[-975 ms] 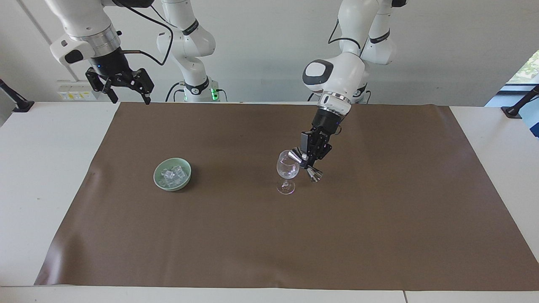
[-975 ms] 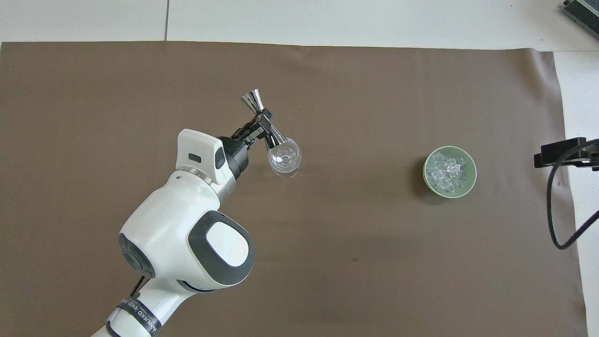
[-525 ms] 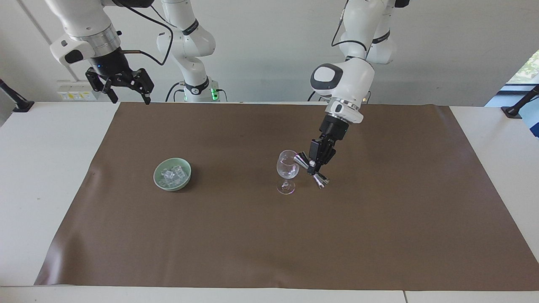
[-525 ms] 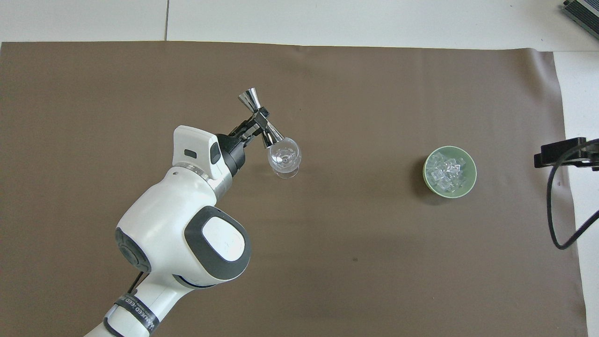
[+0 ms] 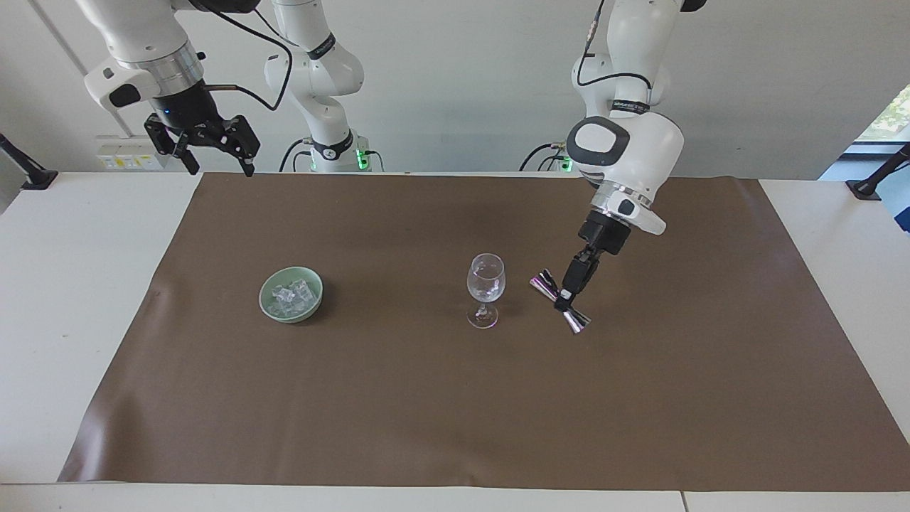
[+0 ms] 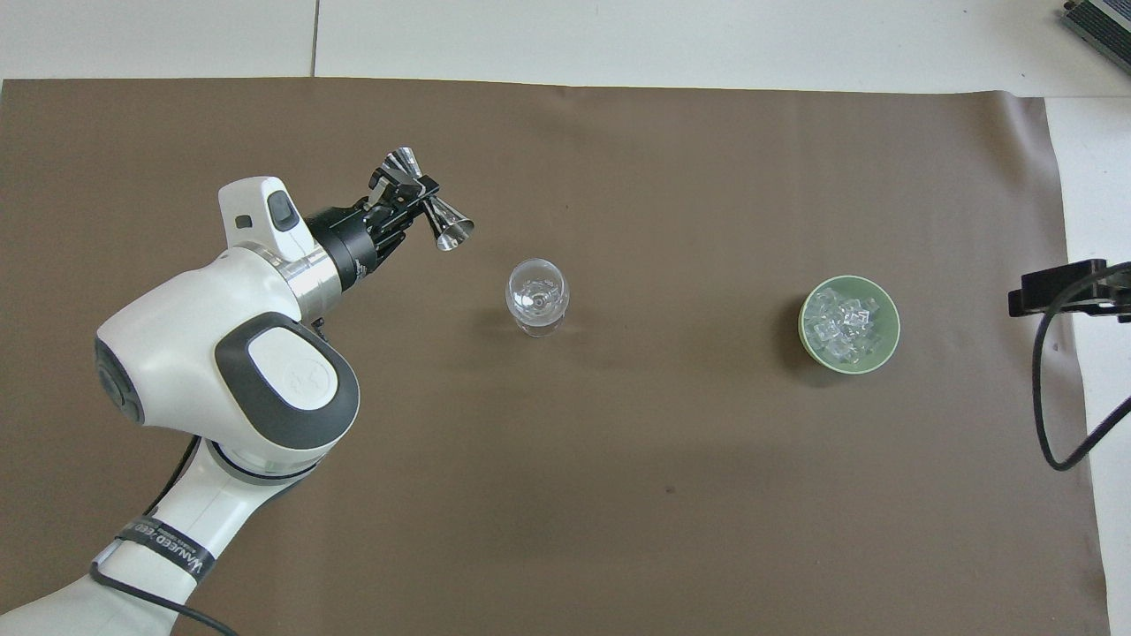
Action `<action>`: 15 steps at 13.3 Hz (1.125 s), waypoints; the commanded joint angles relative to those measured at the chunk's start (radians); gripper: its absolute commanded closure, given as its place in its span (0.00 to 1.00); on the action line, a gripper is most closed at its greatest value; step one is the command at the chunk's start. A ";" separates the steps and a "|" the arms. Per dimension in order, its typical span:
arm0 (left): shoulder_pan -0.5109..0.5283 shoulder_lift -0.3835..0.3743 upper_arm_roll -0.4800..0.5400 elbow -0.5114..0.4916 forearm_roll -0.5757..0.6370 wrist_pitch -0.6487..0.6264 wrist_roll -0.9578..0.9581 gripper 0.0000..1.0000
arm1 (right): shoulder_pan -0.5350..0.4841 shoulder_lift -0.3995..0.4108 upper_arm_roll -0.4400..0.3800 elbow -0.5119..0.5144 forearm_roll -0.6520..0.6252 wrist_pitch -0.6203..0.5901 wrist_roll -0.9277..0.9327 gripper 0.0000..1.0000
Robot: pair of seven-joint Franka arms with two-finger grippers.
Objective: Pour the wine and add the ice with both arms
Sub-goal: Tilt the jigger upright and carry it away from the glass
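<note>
1. The ice point(image 5: 291, 296) is a heap of small clear cubes in a pale green bowl point(image 5: 271, 307) on the brown mat point(image 5: 455, 412), toward the right arm's end of the table.
2. A wine glass point(image 5: 485, 287) stands upright near the middle of the mat, well apart from the bowl; whether any liquid is in it is hard to make out.
3. The left gripper point(image 5: 569, 291) hangs over the mat just beside the glass, apart from it, fingers clamped on the narrow waist of a silver double-cone jigger point(image 5: 559, 301), which is tilted; its contents cannot be seen.
4. The right gripper point(image 5: 211, 146) waits raised over the table edge at its own end, fingers spread wide and holding nothing. In the overhead view only a dark part and cable show at the frame's edge.
5. Nothing stands between bowl and glass.
</note>
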 commanded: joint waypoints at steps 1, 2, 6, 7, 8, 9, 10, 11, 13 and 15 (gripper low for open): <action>0.108 -0.039 -0.002 -0.008 0.001 -0.155 -0.025 1.00 | -0.010 -0.016 0.002 -0.017 0.019 -0.002 -0.018 0.00; 0.145 -0.043 -0.002 -0.008 0.001 -0.216 -0.025 1.00 | -0.010 -0.016 0.002 -0.017 0.019 -0.002 -0.018 0.00; 0.292 -0.064 0.002 -0.008 0.022 -0.468 -0.135 1.00 | -0.010 -0.016 0.002 -0.017 0.019 -0.002 -0.018 0.00; 0.329 -0.064 0.002 -0.008 0.051 -0.523 -0.152 1.00 | -0.010 -0.016 0.002 -0.017 0.019 -0.001 -0.018 0.00; 0.372 -0.063 0.001 -0.005 0.103 -0.603 -0.183 1.00 | -0.010 -0.016 0.002 -0.017 0.019 -0.002 -0.018 0.00; 0.423 -0.053 0.001 0.015 0.152 -0.678 -0.206 1.00 | -0.010 -0.016 0.002 -0.017 0.019 -0.002 -0.018 0.00; 0.461 -0.043 0.001 0.026 0.165 -0.747 -0.221 1.00 | -0.010 -0.016 0.002 -0.017 0.019 -0.001 -0.018 0.00; 0.492 -0.036 0.001 0.027 0.171 -0.795 -0.223 1.00 | -0.010 -0.016 0.002 -0.017 0.019 -0.002 -0.018 0.00; 0.559 -0.018 0.001 0.028 0.182 -0.899 -0.262 1.00 | -0.010 -0.016 0.002 -0.017 0.019 -0.002 -0.018 0.00; 0.625 0.009 0.001 0.031 0.213 -0.990 -0.278 1.00 | -0.010 -0.016 0.002 -0.017 0.019 -0.001 -0.018 0.00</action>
